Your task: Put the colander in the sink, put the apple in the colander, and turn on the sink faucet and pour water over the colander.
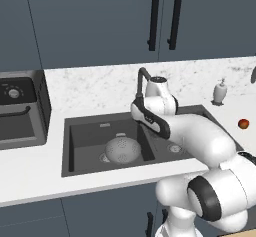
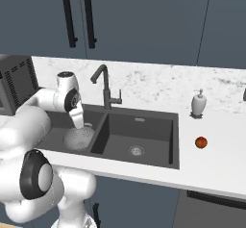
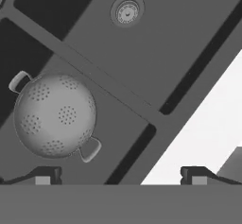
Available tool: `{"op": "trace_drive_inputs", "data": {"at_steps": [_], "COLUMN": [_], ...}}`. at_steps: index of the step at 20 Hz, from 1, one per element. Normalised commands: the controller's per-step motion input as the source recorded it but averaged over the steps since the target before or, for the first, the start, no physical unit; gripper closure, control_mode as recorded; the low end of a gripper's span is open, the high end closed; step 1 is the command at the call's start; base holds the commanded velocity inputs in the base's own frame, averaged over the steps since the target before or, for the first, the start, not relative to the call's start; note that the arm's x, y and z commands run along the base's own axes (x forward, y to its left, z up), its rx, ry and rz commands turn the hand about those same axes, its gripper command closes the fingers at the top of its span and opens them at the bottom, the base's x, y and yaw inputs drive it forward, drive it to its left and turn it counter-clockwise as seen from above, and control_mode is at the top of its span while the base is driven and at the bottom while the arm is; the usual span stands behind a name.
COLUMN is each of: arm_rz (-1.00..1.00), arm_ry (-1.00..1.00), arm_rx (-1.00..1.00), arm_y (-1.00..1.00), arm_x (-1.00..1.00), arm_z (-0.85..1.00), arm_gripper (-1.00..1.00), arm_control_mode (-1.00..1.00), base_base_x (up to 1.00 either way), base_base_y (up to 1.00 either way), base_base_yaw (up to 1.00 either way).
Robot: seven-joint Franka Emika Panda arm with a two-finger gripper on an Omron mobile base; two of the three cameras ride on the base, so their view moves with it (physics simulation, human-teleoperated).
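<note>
Microwave point(image 1: 20, 111) far left on counter point(image 1: 30, 171). Colander point(image 1: 123, 149) sits upside down, dome up, in left basin of sink point(image 1: 80, 131), beside divider. Gripper point(image 3: 120, 176) above sink w/ fingers spread wide, holding nothing – colander lies apart from tips. Faucet point(image 2: 104, 90) behind divider, spout hooked over sink. Right basin w/ drain point(image 2: 137, 150). Soap bottle point(image 2: 198, 103) far right; apple point(image 2: 201, 142) on counter near it, right of sink.

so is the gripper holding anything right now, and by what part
Nothing is held. The gripper is open, its fingertips wide apart with nothing between them, above the sink. The colander sits free in one basin; the apple lies on the counter.
</note>
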Motion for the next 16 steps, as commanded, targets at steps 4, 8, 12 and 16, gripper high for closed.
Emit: {"op": "trace_drive_inputs", "data": {"at_steps": [4,8,12,16], "arm_rz": [0.1,0.13,0.12,0.09], "arm_ry": [-0.04,-0.03,0.0,0.0], "arm_rx": [0.0,0.0,0.0,0.0], "arm_y": [-1.0,-1.0,-1.0,-1.0], "arm_x": [-0.28,-0.27,-0.2,-0.03], "arm_z": [0.06,0.0,0.02,0.02], "arm_gripper": [-1.0,-1.0,-1.0,-1.0], "arm_control_mode": [-1.0,-1.0,-1.0,-1.0], "base_base_x": [0.0,0.0,0.0,0.0], "base_base_y": [0.0,0.0,0.0,0.0], "base_base_yaw": [0.0,0.0,0.0,0.0]}}
